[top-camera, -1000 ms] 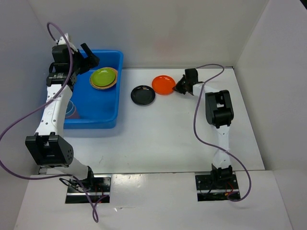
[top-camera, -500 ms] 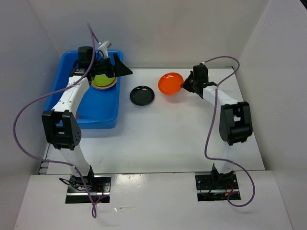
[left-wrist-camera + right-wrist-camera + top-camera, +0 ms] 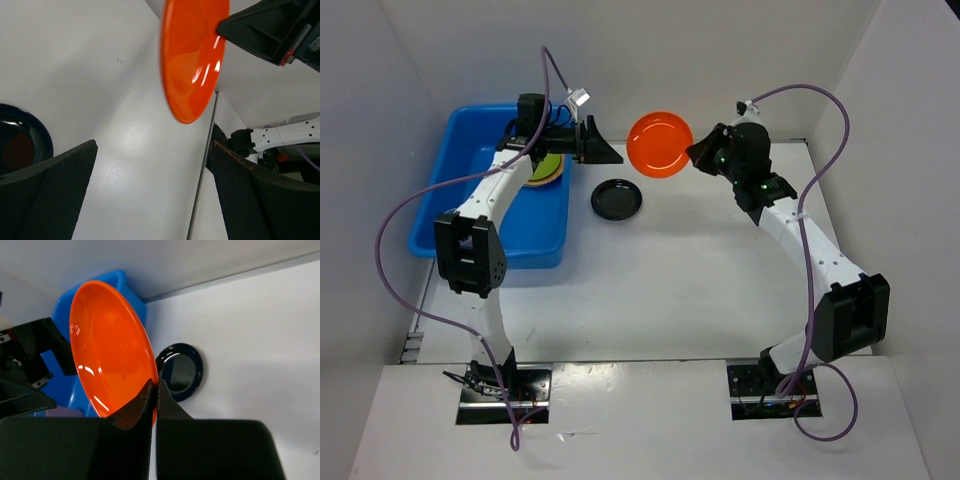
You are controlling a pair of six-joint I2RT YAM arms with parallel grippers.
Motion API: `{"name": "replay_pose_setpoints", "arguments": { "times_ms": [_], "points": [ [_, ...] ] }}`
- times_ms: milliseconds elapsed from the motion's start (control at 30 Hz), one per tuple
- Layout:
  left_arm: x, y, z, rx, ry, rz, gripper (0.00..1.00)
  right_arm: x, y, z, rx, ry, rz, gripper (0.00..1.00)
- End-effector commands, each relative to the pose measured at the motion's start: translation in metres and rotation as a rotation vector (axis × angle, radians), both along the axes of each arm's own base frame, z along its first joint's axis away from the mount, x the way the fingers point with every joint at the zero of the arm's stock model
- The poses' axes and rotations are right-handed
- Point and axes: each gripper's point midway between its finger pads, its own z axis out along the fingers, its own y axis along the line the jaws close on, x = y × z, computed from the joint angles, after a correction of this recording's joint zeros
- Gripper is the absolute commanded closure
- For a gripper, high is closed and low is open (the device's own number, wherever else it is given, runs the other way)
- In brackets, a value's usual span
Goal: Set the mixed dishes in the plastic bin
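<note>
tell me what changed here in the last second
The right end effector closed on the orange plate's rim, lifted it off the table and tipped it up on edge. The left end effector, open throughout, swung right across the bin and now faces the orange plate. The black plate on the table and the green plate in the bin stayed put.

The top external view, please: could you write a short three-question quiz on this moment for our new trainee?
1. True or false: the right gripper is shut on the rim of the orange plate, holding it off the table.
2. Which colour of plate lies on the table outside the plastic bin? A black, B lime green, C tan.
3. Is the left gripper open or shut?
Key: 1 true. 2 A, the black plate. 3 open, holding nothing.
</note>
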Motion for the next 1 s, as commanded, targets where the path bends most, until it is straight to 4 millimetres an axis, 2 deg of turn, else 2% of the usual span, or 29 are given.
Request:
{"name": "replay_pose_setpoints", "arguments": {
  "times_ms": [0, 33, 200, 267, 300, 333, 367, 500, 567, 600, 700, 733, 767, 867, 900, 967],
  "points": [
    [-0.008, -0.007, 0.029, -0.037, -0.122, -0.085, 0.0, -0.008, -0.001, 0.01, -0.02, -0.04, 0.0, 1.0],
    [-0.01, -0.007, 0.03, -0.04, -0.122, -0.093, 0.0, -0.012, 0.003, 0.015, -0.016, -0.05, 0.012, 1.0],
    [-0.019, -0.016, 0.032, -0.054, -0.12, -0.138, 0.0, -0.015, 0.011, 0.013, -0.013, -0.051, 0.038, 1.0],
    [-0.024, -0.028, 0.026, -0.033, -0.114, -0.145, 0.0, -0.013, 0.013, 0.011, -0.011, -0.049, 0.047, 1.0],
    [-0.017, -0.027, 0.02, -0.02, -0.107, -0.12, 0.0, -0.011, 0.016, 0.005, -0.013, -0.037, 0.058, 1.0],
    [-0.021, -0.033, 0.02, -0.018, -0.117, -0.136, 0.0, -0.014, 0.021, 0.005, -0.011, -0.037, 0.077, 1.0],
    [-0.019, -0.037, 0.011, -0.009, -0.094, -0.133, 0.0, -0.014, 0.022, 0.01, -0.008, -0.045, 0.077, 1.0],
    [-0.013, -0.043, -0.003, -0.007, -0.059, -0.14, 0.0, -0.015, 0.028, 0.006, -0.011, -0.037, 0.09, 1.0],
    [-0.014, -0.049, 0.003, -0.016, -0.077, -0.148, 0.02, -0.018, 0.033, 0.006, -0.008, -0.036, 0.109, 1.0],
    [-0.015, -0.053, -0.001, -0.017, -0.058, -0.155, 0.04, -0.019, 0.035, 0.006, -0.007, -0.036, 0.118, 1.0],
    [-0.015, -0.058, 0.006, -0.017, -0.08, -0.156, 0.21, -0.016, 0.036, 0.004, -0.007, -0.036, 0.118, 1.0],
    [-0.012, -0.058, 0.001, -0.012, -0.072, -0.148, 0.27, -0.015, 0.036, -0.006, -0.013, -0.017, 0.119, 1.0],
    [-0.01, -0.058, 0.0, -0.006, -0.073, -0.136, 0.44, -0.015, 0.036, -0.006, -0.013, -0.017, 0.119, 1.0],
    [-0.004, -0.057, 0.0, 0.001, -0.06, -0.098, 0.61, -0.014, 0.038, -0.015, -0.017, 0.003, 0.129, 1.0],
    [-0.002, -0.058, 0.002, -0.003, -0.056, -0.085, 0.72, -0.014, 0.039, -0.012, -0.005, -0.005, 0.127, 1.0],
    [0.001, -0.057, -0.001, 0.001, -0.05, -0.069, 0.82, -0.011, 0.042, -0.021, -0.009, 0.014, 0.136, 1.0]
  ]
}}
